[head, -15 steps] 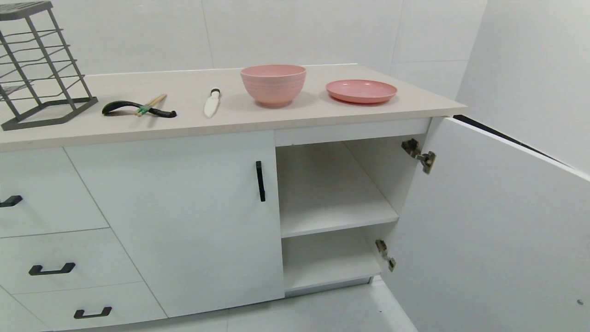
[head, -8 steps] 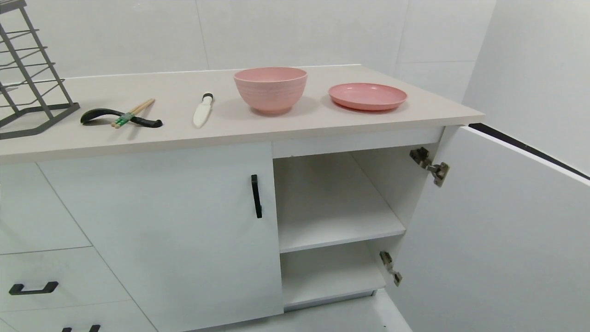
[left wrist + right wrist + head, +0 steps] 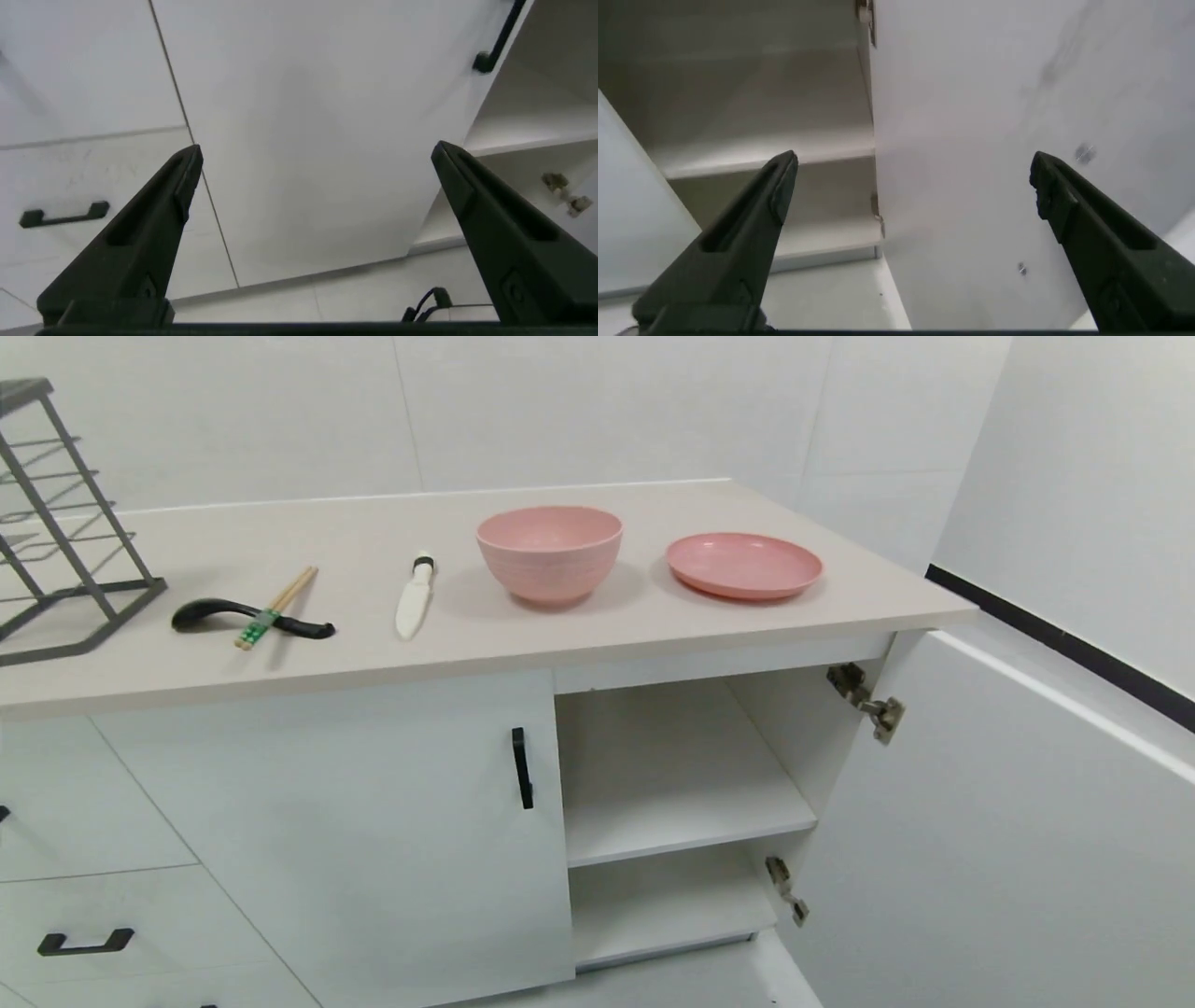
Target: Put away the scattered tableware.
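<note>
Tableware, scattered, five pieces, all on the beige countertop (image 3: 607, 625); positions are given from the pink bowl (image 3: 549, 553).

1. Pink bowl: upright, mouth up, near the middle of the countertop.
2. Pink plate (image 3: 744, 565): flat, to the right of the bowl, near it but not touching.
3. White knife (image 3: 414, 598): lies flat to the left of the bowl, apart from it, its black-banded end pointing toward the wall.
4. Black spoon (image 3: 250, 616): farther left of the bowl, beyond the knife, lying on its side.
5. Chopsticks (image 3: 275, 608): a wooden pair with a green band, laid across the spoon's handle and touching it.

Other fittings:
- Grey wire rack (image 3: 65, 523): farthest left of the bowl, on the same countertop.
- Closed cabinet door (image 3: 355, 821) with a black handle (image 3: 522, 767): below the bowl.
- Open compartment: below and right of the bowl, with an upper shelf (image 3: 672, 803) over a lower one; its open door (image 3: 1008, 821) swings out to the right on two metal hinges (image 3: 868, 695).

End effectors:
- Left gripper (image 3: 318, 154): fingers spread wide, below the bowl's level, facing the closed door (a drawer handle (image 3: 64, 217) lies to one side).
- Right gripper (image 3: 915, 161): fingers spread wide, low, facing the open door's inner face beside the shelves.
</note>
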